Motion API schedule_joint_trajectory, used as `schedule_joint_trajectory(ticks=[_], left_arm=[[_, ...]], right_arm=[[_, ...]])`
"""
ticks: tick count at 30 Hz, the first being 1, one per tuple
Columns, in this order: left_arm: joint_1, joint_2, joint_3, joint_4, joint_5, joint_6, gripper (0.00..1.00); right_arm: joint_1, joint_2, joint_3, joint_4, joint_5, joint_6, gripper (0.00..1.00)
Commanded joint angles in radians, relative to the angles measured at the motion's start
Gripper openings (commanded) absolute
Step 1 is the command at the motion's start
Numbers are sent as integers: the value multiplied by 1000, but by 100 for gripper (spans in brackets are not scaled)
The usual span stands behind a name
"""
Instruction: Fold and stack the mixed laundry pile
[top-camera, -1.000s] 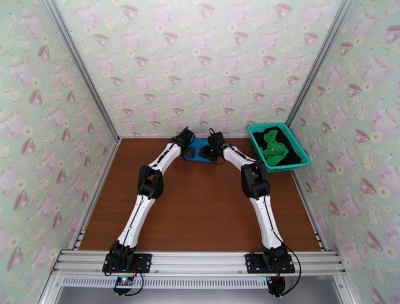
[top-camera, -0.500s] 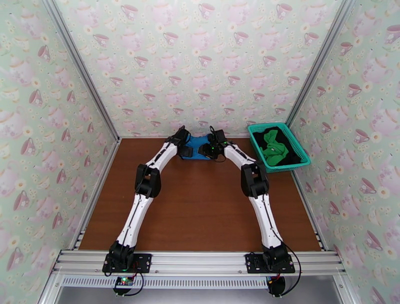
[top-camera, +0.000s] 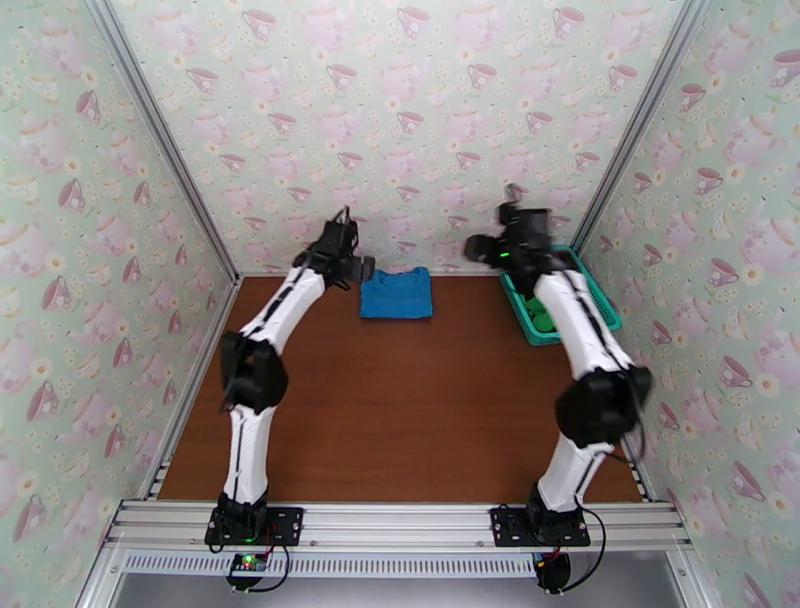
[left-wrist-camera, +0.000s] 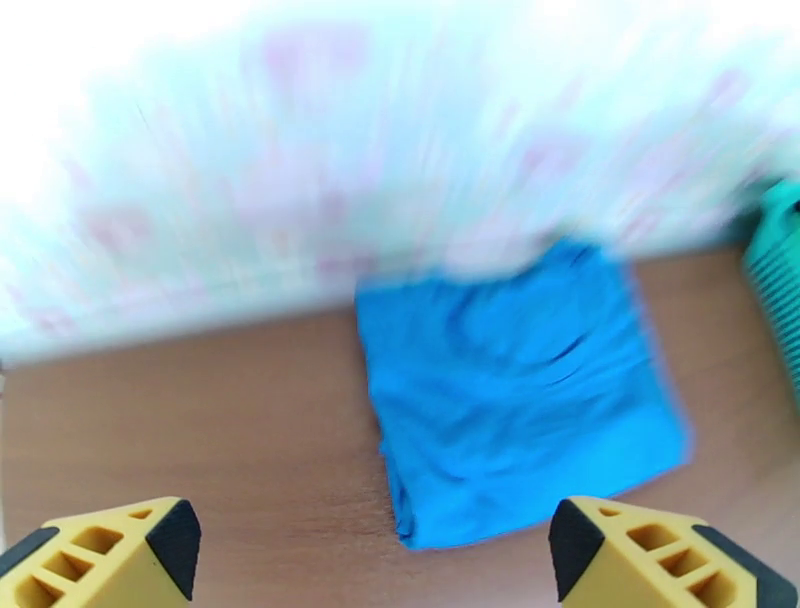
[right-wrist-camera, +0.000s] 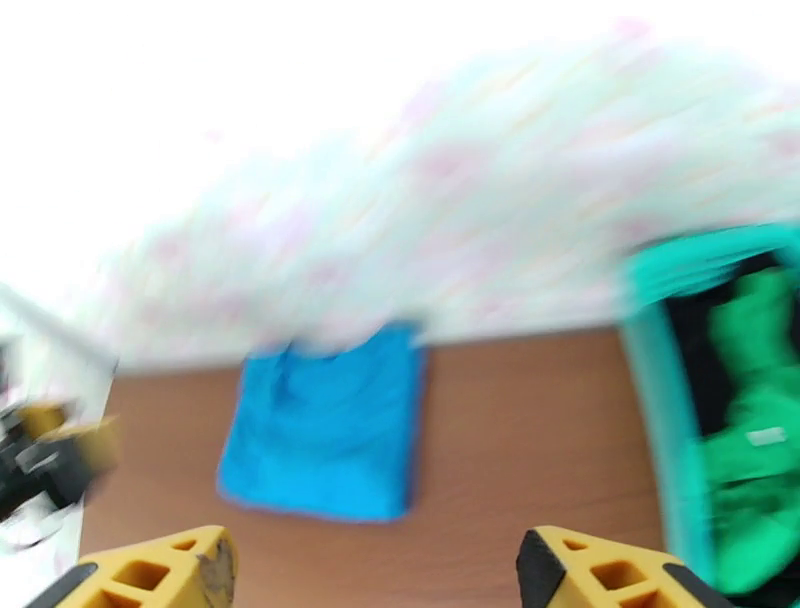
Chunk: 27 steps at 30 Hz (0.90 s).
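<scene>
The bright blue shirt (top-camera: 396, 294) lies folded flat on the brown table near the back wall, also seen in the wrist views (left-wrist-camera: 515, 390) (right-wrist-camera: 325, 435). The green garment (right-wrist-camera: 760, 400) and the black one (right-wrist-camera: 700, 350) lie in the teal basket (right-wrist-camera: 650, 400). My left gripper (top-camera: 350, 262) hangs raised left of the blue shirt, its yellow fingers (left-wrist-camera: 175, 545) spread open on nothing. My right gripper (top-camera: 482, 248) is raised between the shirt and the basket, open and empty (right-wrist-camera: 378, 570).
The teal basket (top-camera: 603, 305) stands at the back right corner, partly behind my right forearm. Teacup-patterned walls close in the back and sides. Bare brown table (top-camera: 400, 420) stretches from the shirt toward the arm bases.
Both grippers have lifted off the blue shirt and opened wider. The left arm swung left and back, the right arm swung right toward the basket. The shirt stays folded.
</scene>
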Motion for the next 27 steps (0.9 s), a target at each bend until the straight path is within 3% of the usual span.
schedule_joint_trajectory(ticks=[1, 7, 13, 20, 27], left_arm=[[-38, -160, -130, 37, 35, 16, 100], [-108, -400, -459, 49, 28, -66, 100], [-200, -540, -726, 141, -2, -111, 100], [-236, -547, -830, 185, 5, -117, 100], [-244, -461, -828, 201, 17, -98, 99]], right_arm=[[-80, 116, -31, -97, 66, -45, 80], [-197, 281, 23, -104, 153, -3, 80], [-231, 434, 108, -113, 244, -5, 81], [-234, 566, 200, -130, 321, 13, 80], [-237, 793, 499, -249, 308, 47, 75]])
